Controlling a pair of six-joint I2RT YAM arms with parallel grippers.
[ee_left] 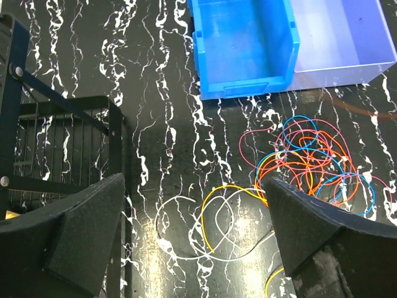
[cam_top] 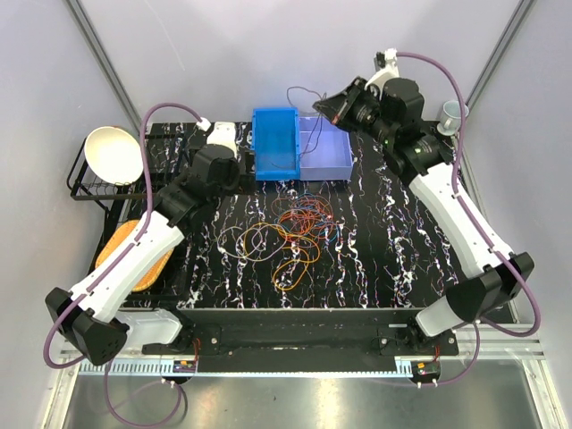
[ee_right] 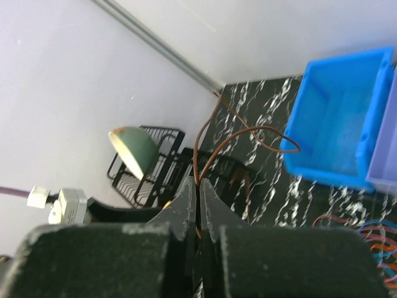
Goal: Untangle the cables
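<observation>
The cables (cam_top: 299, 225) lie in a loose tangle mid-table: orange, red, blue, yellow and white loops. In the left wrist view the tangle (ee_left: 316, 158) sits to the right, with a white loop (ee_left: 186, 226) and a yellow one (ee_left: 214, 208) between the fingers. My left gripper (ee_left: 195, 186) is open and empty, hovering above the table left of the tangle; it also shows in the top view (cam_top: 243, 172). My right gripper (ee_right: 198, 181) is shut on a thin brown cable (ee_right: 248, 129) and holds it high over the bins (cam_top: 323, 105).
A blue bin (cam_top: 275, 143) and a lavender bin (cam_top: 326, 147) stand side by side at the back. A black wire rack (cam_top: 89, 183) holding a bowl (cam_top: 112, 154) stands at the left, with a wicker mat (cam_top: 134, 255) in front. A mug (cam_top: 451, 113) sits at the back right.
</observation>
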